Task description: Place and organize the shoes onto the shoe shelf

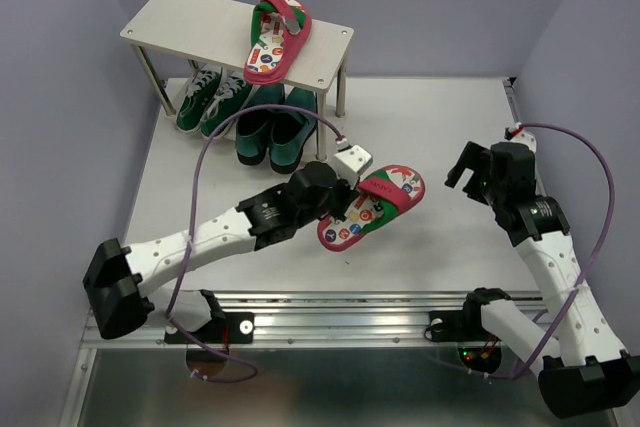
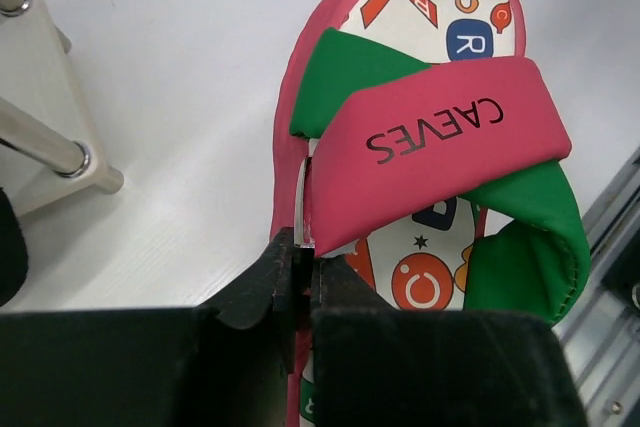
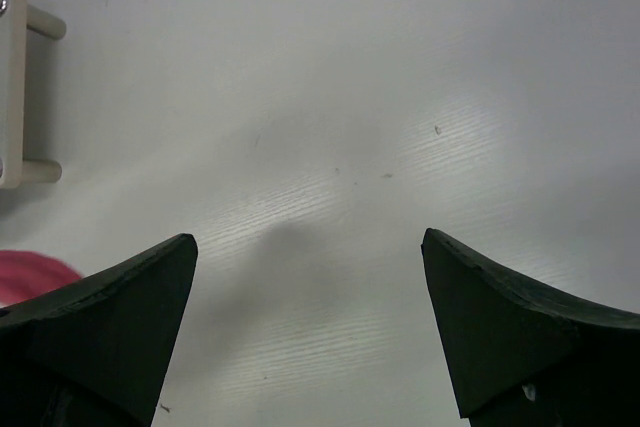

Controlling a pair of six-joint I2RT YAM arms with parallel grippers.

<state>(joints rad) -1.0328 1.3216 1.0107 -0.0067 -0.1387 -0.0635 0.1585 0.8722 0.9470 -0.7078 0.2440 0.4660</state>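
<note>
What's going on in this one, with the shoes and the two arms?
The left gripper is shut on the strap of a red flip-flop held up above the table in front of the shelf. The matching flip-flop already lies on the top board, and the green sneakers and dark loafers sit underneath. The right gripper hangs open over bare table on the right, holding nothing.
</note>
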